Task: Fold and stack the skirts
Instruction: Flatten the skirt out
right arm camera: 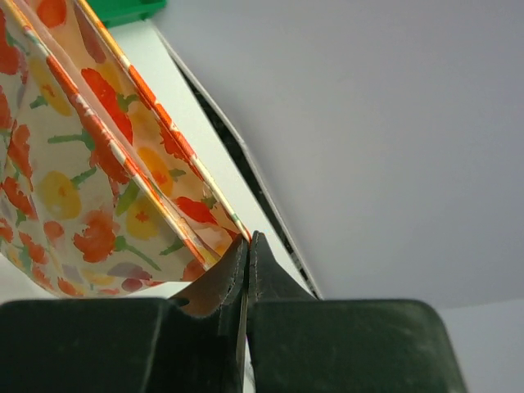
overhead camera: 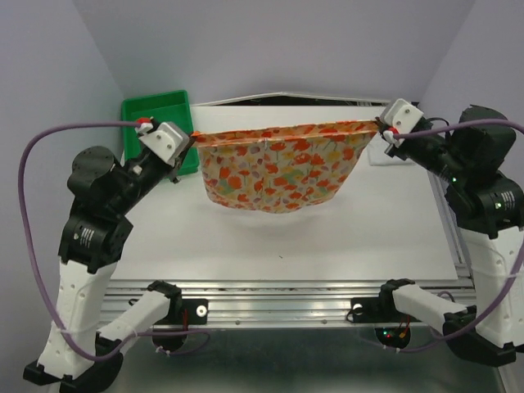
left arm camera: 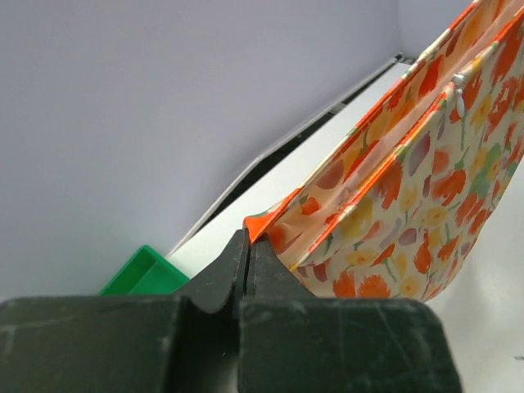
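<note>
**Above the table [overhead camera: 327,237], a floral skirt [overhead camera: 282,172] is being held stretched**

Over the far half of the table, the skirt is being spread wide by its two upper corners. Its orange-trimmed top edge is being pulled almost straight, while the rest of the cloth is hanging below it in a curve. The lowest fold is hanging clear of the table.

The corner toward the table's left side is being pinched by the left gripper [overhead camera: 190,139], its fingers being pressed fully together on the orange trim. The corner toward the table's right side is being gripped the same way by the right gripper [overhead camera: 381,127], with no gap showing between its fingers. A green tray [overhead camera: 151,110] is being seen at the table's far left corner, just behind the left gripper.
</note>
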`<state>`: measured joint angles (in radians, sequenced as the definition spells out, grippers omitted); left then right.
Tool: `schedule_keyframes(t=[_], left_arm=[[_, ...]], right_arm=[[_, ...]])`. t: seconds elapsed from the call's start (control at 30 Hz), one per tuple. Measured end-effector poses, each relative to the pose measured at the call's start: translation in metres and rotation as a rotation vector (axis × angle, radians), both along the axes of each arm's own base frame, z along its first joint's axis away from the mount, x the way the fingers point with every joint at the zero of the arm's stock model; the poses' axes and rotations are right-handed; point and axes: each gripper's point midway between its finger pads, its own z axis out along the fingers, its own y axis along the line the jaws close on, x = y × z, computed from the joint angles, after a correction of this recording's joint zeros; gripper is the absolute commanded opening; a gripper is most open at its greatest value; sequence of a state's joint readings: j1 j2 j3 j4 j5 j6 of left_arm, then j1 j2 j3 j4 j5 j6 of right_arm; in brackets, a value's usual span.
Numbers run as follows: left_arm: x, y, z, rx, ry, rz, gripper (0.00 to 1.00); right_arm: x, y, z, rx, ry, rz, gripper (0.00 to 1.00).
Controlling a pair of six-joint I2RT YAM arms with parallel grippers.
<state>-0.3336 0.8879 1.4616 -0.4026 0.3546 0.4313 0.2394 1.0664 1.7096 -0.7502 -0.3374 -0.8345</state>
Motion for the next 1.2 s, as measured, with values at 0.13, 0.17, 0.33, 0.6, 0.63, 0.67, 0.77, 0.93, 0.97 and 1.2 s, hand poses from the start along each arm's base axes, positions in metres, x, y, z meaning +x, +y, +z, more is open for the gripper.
schedule_keyframes(t=[0.13,0.17,0.33,0.6,0.63,0.67,0.77,0.93,0.97,1.2], left_arm=[[-0.039,0.002,-0.021,-0.019,0.038,-0.064,0.0],[-0.045,0.003,-0.025,-0.02,0.048,-0.071,0.0],[-0.063,0.0,-0.058,0.003,0.149,-0.121,0.0],[-0.013,-0.009,-0.176,0.096,0.472,-0.08,0.0],[0.002,-0.01,-0.191,0.112,0.515,-0.057,0.0],[0.015,-0.011,-0.205,0.126,0.554,-0.041,0.0],[0.061,-0.014,-0.26,0.179,0.69,0.024,0.0],[0.124,-0.019,-0.325,0.238,0.85,0.11,0.0],[0.137,-0.021,-0.326,0.239,0.854,0.123,0.03],[0.261,-0.03,-0.32,0.196,0.801,0.255,0.63]], right_arm=[[-0.04,0.004,-0.007,0.0,0.053,0.078,0.01],[-0.05,0.005,-0.011,0.001,0.077,0.098,0.01],[-0.074,0.006,-0.05,0.004,0.221,0.135,0.01],[-0.02,0.003,-0.208,-0.029,0.659,0.002,0.01],[-0.005,0.002,-0.229,-0.038,0.716,-0.028,0.01],[0.012,0.002,-0.251,-0.048,0.773,-0.057,0.01],[0.055,0.001,-0.31,-0.071,0.914,-0.134,0.01],[0.104,0.001,-0.369,-0.106,1.045,-0.216,0.14],[0.12,0.001,-0.373,-0.107,1.038,-0.234,0.23],[0.23,-0.018,-0.352,-0.054,0.892,-0.437,1.0]])
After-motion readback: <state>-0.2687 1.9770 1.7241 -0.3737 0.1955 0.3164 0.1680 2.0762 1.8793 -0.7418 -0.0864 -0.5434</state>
